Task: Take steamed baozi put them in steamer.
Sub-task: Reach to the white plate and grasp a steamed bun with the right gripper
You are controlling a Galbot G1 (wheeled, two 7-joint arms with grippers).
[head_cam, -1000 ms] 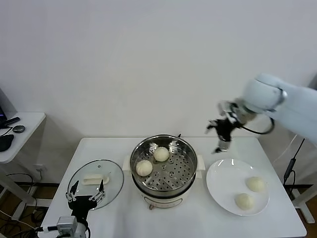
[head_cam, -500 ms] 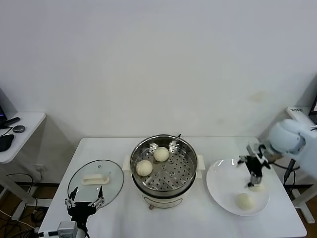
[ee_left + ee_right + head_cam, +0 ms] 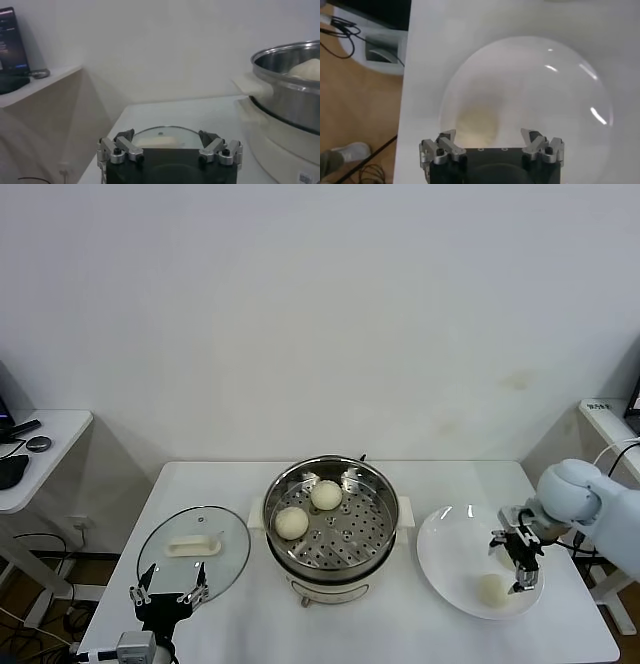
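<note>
The steamer [image 3: 330, 534] stands mid-table with two baozi on its perforated tray, one at the front left [image 3: 291, 523] and one at the back [image 3: 326, 495]. The white plate [image 3: 450, 546] to its right carries a baozi [image 3: 491, 589] near the front. My right gripper [image 3: 517, 574] is low over the plate's right side and covers the spot of another bun. In the right wrist view the gripper [image 3: 490, 141] is open, with a baozi [image 3: 477, 117] on the plate [image 3: 555, 120] just beyond its fingertips. My left gripper [image 3: 167, 594] is open and empty at the table's front left.
A glass lid [image 3: 195, 546] with a white handle lies flat left of the steamer; it also shows in the left wrist view [image 3: 160, 137] beyond my left gripper [image 3: 167, 145], with the steamer's wall [image 3: 290, 95] at the side. A side table [image 3: 40, 454] stands far left.
My right gripper swung from above the table beside the steamer's right rim out and down onto the plate's right side. My left gripper sank slightly.
</note>
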